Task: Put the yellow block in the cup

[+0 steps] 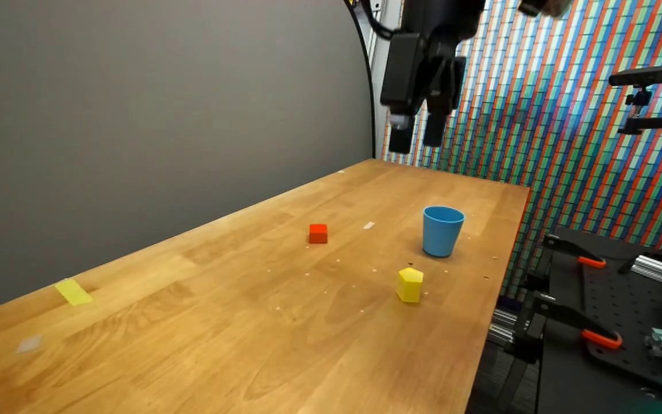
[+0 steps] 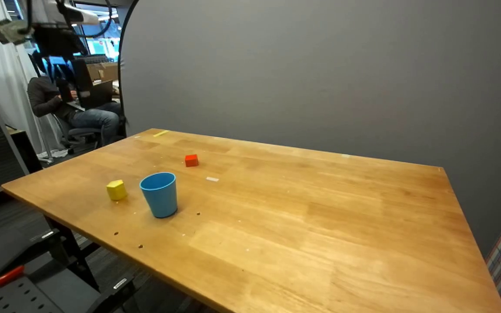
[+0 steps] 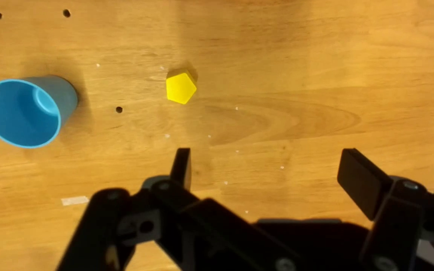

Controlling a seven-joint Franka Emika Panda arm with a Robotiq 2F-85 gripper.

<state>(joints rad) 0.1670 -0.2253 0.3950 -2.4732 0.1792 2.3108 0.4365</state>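
Observation:
The yellow block is a small five-sided prism standing upright on the table; it also shows in an exterior view and in the wrist view. The light-blue cup stands upright beside it, a short gap apart; it also shows in an exterior view and at the left of the wrist view. I see no thing inside the cup in the wrist view. My gripper is open and empty, its fingers wide apart. It hangs high above the table in both exterior views, touching nothing.
A small red block lies on the wooden table, farther from the cup than the yellow block. A flat yellow piece lies by the table's edge along the grey wall. Clamps stand beside the table.

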